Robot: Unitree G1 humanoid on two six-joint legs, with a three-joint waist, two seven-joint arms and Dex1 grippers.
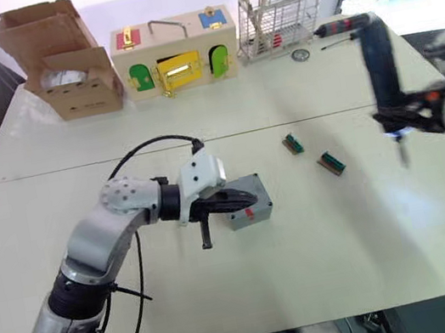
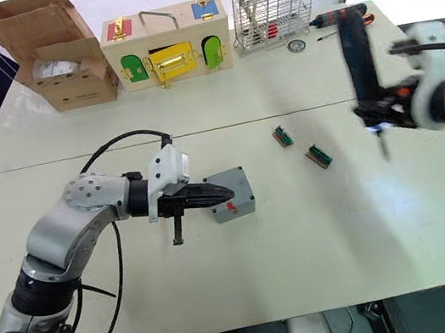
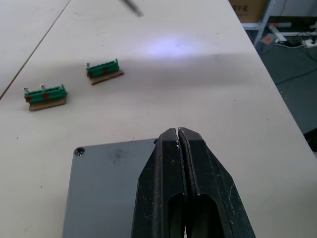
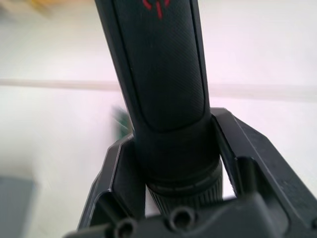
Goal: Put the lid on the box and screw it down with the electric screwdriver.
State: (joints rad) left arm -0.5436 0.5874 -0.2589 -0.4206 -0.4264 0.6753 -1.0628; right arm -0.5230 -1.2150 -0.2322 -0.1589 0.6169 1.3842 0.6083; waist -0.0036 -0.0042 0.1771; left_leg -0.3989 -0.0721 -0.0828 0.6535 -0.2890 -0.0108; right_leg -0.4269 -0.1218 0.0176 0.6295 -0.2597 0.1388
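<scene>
Grey plastic sits near the middle of the pale table [image 1: 322,244]: the box [image 1: 250,203] with the lid [image 3: 106,186] already lying on top, a small red mark on its near side. From the head cameras, the left gripper [image 1: 230,200] reaches in over the box from its left, black fingers pressed together and held above the lid. To the right of the box lie two small green terminal blocks [image 1: 292,144] [image 1: 331,163], near each other but apart, with bare tabletop all round them. Well right of the box, out toward the table's right edge, the right gripper [image 1: 404,115] holds the electric screwdriver [image 1: 378,61] upright above the surface, bit pointing down (a bluish glow at its tip). Far behind the box stand a wooden box with coloured doors [image 1: 173,54], a cardboard box [image 1: 57,58] and a wire basket [image 1: 278,18].

From the left wrist, the closed fingertips [image 3: 178,144] hover over the lid's edge; a screw [image 3: 79,151] shows in one corner. Beyond lie both green blocks, then the table's edge and the floor.

From the right wrist, the fingers [image 4: 247,153] clamp the screwdriver's black barrel on both sides.
</scene>
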